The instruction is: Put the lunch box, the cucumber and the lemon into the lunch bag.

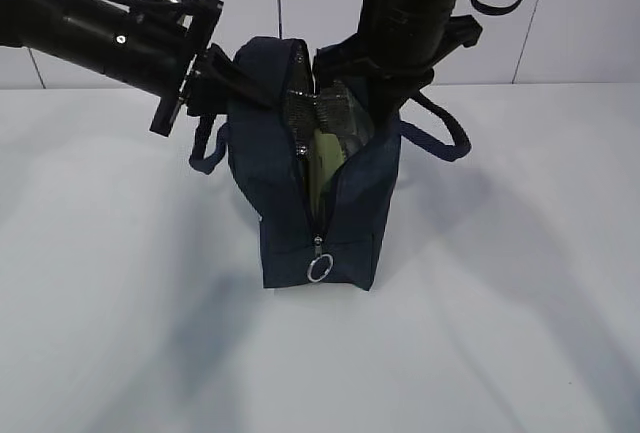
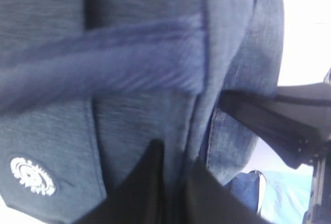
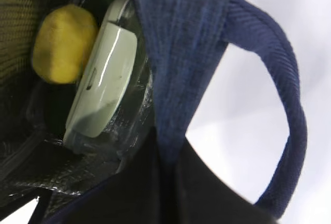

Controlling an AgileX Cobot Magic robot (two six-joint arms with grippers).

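From outside, my left gripper (image 1: 215, 73) and right gripper (image 1: 385, 88) pinch the soft lunch bag's (image 1: 280, 233) rims, spreading it on the table (image 1: 100, 253). Left wrist: floppy fabric clamped. Right wrist: lemon (image 3: 62, 43) beside lunch box (image 3: 106, 79) inside.

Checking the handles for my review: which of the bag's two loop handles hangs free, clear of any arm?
The right handle: it loops out free over the table. The left handle sits tucked under the left gripper.

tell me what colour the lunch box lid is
Pale sage green; the lunch box inside the lunch bag shows best in the right wrist view.
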